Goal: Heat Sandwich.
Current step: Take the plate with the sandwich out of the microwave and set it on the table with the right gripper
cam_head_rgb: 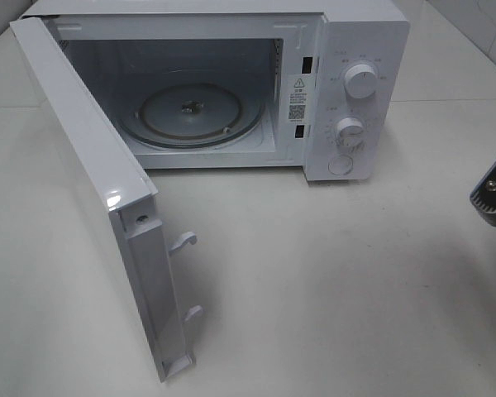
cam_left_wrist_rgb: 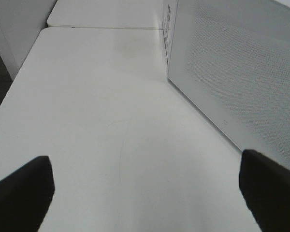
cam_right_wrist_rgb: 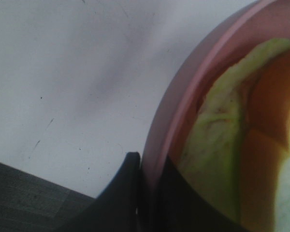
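Two grippers: right gripper clamped on pink plate rim, sandwich on plate; left gripper spread wide above table, beside microwave door.

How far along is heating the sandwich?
Done: the microwave door stands open, turntable bare. In hand: the right gripper is clamped on the pink plate's rim, sandwich on it. Left: load it, shut the door, set the knobs.

I count one microwave with two knobs and one glass turntable, one pink plate, one sandwich.
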You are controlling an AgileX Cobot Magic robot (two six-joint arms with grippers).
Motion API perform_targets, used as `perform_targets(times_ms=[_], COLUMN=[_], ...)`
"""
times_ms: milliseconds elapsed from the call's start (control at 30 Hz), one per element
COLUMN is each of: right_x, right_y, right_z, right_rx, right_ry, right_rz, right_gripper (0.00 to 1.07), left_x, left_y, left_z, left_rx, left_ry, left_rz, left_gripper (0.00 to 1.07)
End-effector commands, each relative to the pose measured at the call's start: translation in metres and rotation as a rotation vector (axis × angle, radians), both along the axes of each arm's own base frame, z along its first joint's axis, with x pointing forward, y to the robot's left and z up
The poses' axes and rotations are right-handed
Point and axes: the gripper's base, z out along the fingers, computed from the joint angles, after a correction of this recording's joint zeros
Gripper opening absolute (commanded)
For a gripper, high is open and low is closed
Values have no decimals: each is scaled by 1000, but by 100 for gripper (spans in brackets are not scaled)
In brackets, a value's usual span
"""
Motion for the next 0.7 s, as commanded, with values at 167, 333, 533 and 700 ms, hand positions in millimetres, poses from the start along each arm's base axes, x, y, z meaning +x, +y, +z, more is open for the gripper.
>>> perform_targets(times_ms=[167, 333, 533, 700], right_x=[19, 31, 49, 65], right_y=[5, 11, 7, -1], right_z=[-16, -26, -32, -36], right_rx=[-45, -47, -26, -2], right_ry=[-49, -81, -83, -113], right_rz=[-109, -139, -209, -275], right_gripper=[0, 0, 0, 0], left_x=[-3, -3, -3, -3], left_y=[0, 0, 0, 0], left_z=[-1, -1, -1, -1], left_rx=[-3, -3, -3, -3], left_ry=[-29, -29, -29, -29], left_rz=[1, 1, 1, 1], left_gripper=[98, 98, 98, 98])
